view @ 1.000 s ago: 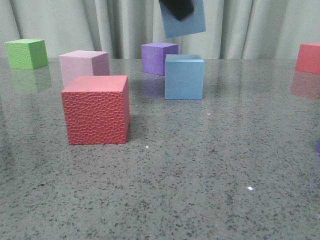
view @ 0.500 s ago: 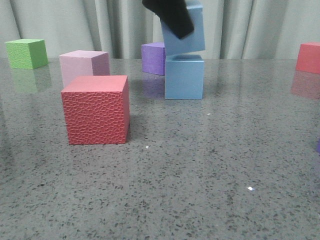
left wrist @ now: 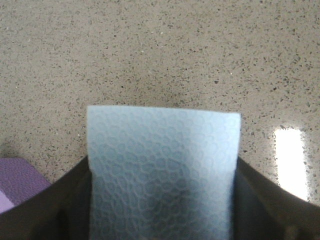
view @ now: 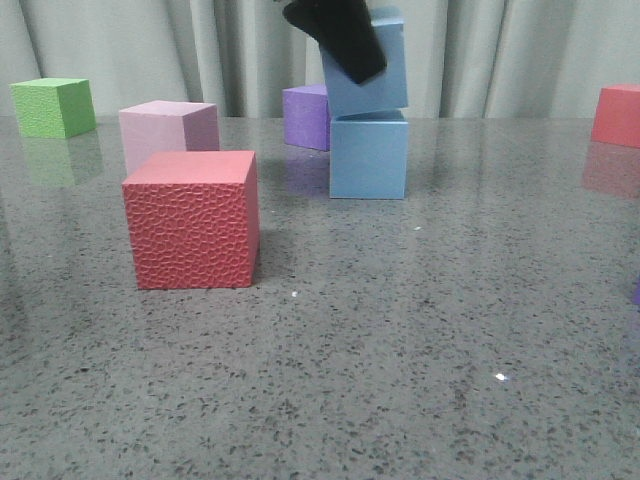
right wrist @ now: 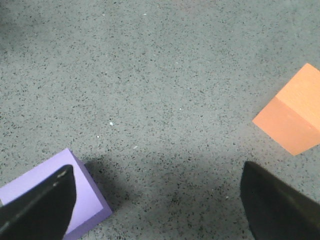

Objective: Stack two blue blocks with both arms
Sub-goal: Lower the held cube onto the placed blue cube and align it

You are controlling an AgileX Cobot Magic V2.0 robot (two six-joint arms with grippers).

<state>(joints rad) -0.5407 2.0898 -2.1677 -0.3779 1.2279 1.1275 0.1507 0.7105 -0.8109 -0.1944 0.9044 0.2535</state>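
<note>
One light blue block [view: 368, 157] stands on the table at the middle back. The second blue block [view: 385, 72] rests tilted on top of it, held by my left gripper [view: 338, 35], a black shape across its upper left. In the left wrist view the held blue block [left wrist: 162, 170] fills the space between the dark fingers [left wrist: 45, 210], which press on both its sides. My right gripper [right wrist: 157, 200] is open and empty above the table; it does not show in the front view.
A red cube [view: 192, 218] stands front left, a pink cube [view: 167, 132] behind it, a green cube [view: 54, 106] far left, a purple cube [view: 306, 115] behind the stack, and a red cube [view: 617, 115] far right. The right wrist view shows a purple cube [right wrist: 55, 197] and an orange cube [right wrist: 295, 117].
My left gripper has lowered the held blue block from above the table onto the standing blue block, and it now rests there tilted.
</note>
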